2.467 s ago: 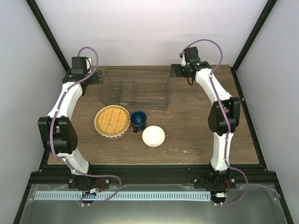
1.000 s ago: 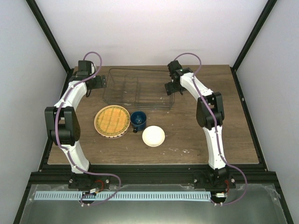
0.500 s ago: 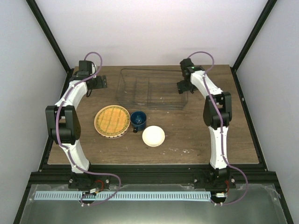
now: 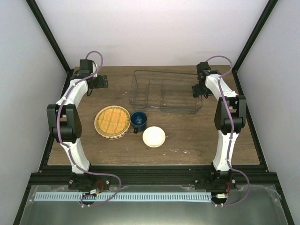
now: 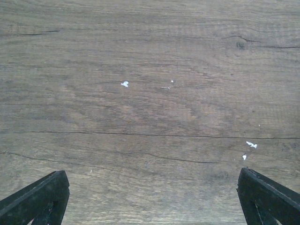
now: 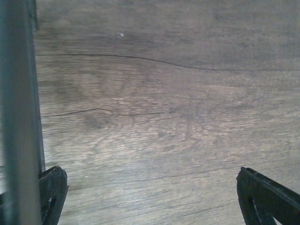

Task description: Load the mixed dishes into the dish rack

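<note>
The dish rack (image 4: 164,91), a thin dark wire basket, stands at the back of the table, right of centre. My right gripper (image 4: 197,90) hangs open at its right end. In the right wrist view one blurred rack wire (image 6: 18,117) runs upright across the left finger, with bare wood between the fingers of the right gripper (image 6: 150,176). The yellow-orange grid-patterned plate (image 4: 112,120) tops a small stack at front left. The dark blue mug (image 4: 138,120) stands beside it, and the cream bowl (image 4: 153,136) lies nearer. My left gripper (image 4: 99,82) (image 5: 151,180) is open over bare wood at the back left.
The wooden table (image 4: 197,136) ends in black frame rails on the left, right and near sides. A white wall closes off the back. Small white flecks (image 5: 124,84) lie on the wood below the left gripper.
The dish rack has slid to the right along the back of the table, together with my right gripper at its right end. My left arm has stayed nearly still.
</note>
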Tool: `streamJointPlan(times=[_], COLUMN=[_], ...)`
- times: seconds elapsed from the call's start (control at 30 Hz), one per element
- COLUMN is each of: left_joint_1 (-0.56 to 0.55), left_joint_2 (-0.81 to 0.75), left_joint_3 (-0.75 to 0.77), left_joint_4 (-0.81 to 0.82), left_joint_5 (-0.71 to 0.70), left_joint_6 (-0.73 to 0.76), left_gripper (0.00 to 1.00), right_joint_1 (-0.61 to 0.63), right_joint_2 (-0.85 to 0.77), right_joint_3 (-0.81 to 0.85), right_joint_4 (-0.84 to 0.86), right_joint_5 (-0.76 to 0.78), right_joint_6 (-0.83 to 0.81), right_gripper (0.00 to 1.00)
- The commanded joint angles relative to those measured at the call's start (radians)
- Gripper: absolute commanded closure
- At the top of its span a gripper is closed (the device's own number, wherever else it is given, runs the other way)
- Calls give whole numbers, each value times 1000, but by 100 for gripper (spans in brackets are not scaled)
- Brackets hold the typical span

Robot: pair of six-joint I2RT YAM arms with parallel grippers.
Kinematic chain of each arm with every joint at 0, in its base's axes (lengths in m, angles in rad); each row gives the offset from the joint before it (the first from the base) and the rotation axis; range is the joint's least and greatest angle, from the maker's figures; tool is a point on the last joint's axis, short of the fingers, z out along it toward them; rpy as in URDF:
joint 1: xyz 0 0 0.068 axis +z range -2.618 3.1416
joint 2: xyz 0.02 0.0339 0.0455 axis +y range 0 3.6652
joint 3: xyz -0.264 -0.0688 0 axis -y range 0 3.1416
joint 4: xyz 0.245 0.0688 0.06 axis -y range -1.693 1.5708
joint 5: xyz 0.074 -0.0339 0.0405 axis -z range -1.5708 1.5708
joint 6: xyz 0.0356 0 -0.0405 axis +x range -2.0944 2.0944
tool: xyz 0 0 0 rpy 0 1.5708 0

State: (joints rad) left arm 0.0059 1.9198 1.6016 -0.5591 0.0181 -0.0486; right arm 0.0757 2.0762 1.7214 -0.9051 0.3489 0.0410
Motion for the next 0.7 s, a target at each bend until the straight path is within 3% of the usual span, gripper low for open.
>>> streamJointPlan(times=[0.0, 0.67], left_joint_1=[3, 2], left_joint_2=[17, 3], left_joint_3=[25, -4], left_joint_4=[-9, -6], left_joint_5=[20, 22], left_joint_6=[9, 1], left_gripper=[0, 0], right_joint_1=[-66, -223], right_joint_2=[-49, -31], right_joint_3=[-41, -27], right_joint_4=[33, 107], right_joint_5=[51, 89], right_joint_6=[-10, -93], right_gripper=[0, 0])
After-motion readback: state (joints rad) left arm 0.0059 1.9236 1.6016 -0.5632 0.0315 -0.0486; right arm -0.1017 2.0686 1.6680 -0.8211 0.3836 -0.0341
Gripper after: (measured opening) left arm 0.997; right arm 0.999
